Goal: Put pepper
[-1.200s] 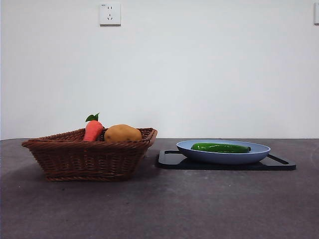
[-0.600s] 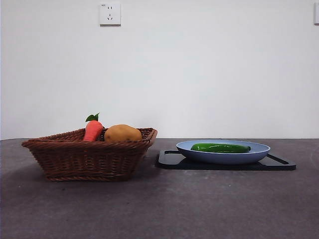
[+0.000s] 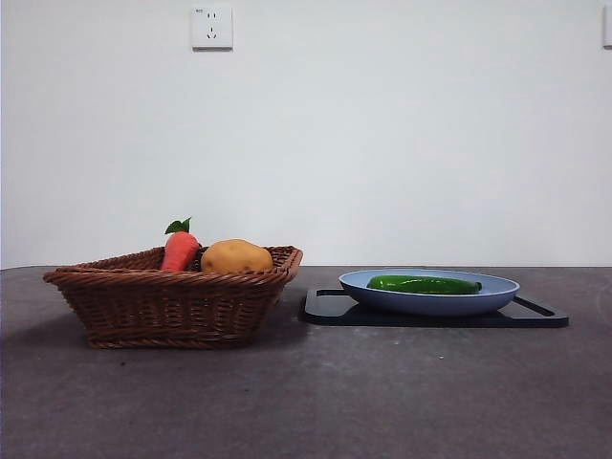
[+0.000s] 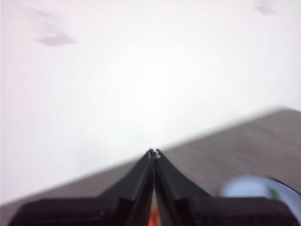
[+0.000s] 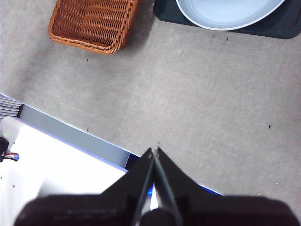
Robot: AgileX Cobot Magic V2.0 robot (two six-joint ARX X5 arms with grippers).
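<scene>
- Pepper (image 3: 424,284): you see a long, slender, glossy dark-green one, lying flat on its side with a bright sheen along its upper face, its length running across the front view.
- It lies inside the pale blue plate (image 3: 430,300), below the plate's rim line, so only its upper part shows above the near wall.
- You have the plate sitting on a flat black tray (image 3: 330,308), which rests on the grey bench (image 3: 316,402), to the right of the wicker basket (image 3: 167,306) in the front view.
- In the basket you can see an orange carrot (image 3: 178,251) with green leaves and a tan potato (image 3: 236,256) just beside it, both rising above the rim.
- Your left tool (image 4: 154,152) has its two black jaws pressed together at the tips with nothing between them; it points toward the white wall and the bench's far edge, high above the things.
- Your right tool (image 5: 154,149) is likewise closed tip to tip and empty, hanging over bare bench well apart from the basket (image 5: 91,23) and plate (image 5: 225,12).
- Against the earlier front frames, you will find nothing moved: pepper, plate, tray and basket lie in the same places, and no arm shows there.
</scene>
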